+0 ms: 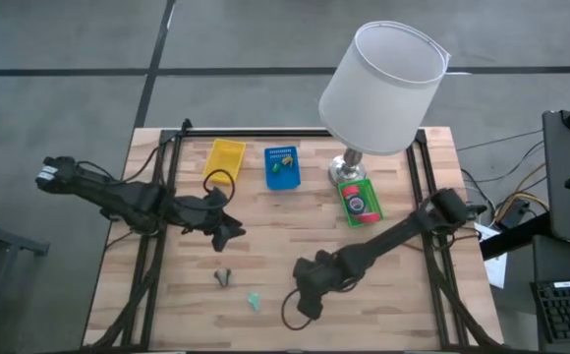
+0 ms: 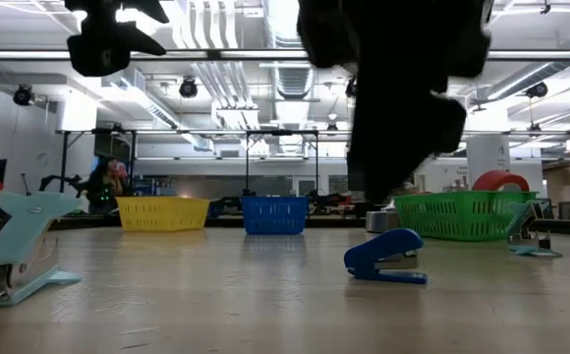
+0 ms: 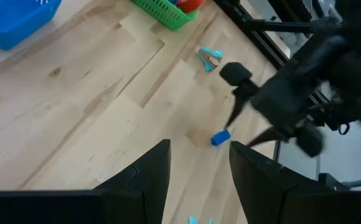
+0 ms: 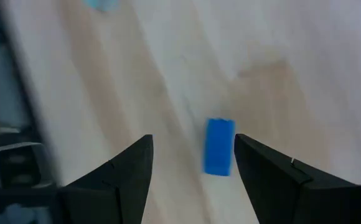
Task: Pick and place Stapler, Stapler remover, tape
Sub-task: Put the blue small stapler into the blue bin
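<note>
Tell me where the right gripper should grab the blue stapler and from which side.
From straight above, closing across its narrow width. The blue stapler lies flat on the table, long and slim, between the open fingers of the right gripper, so its long sides probably give the surest hold.

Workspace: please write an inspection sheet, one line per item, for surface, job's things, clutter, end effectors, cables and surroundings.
Surface: wooden table, dry.
Job's things: blue stapler lying flat; teal stapler remover near front edge; second one beside it; red tape in green basket.
Baskets: yellow basket, blue basket at the back.
Clutter: lamp above green basket.
End effectors: right end effector open, above blue stapler, not touching; left end effector open, empty, raised.
Cables: loops along both arms.
Surroundings: ceiling lights, racks behind the table.
</note>
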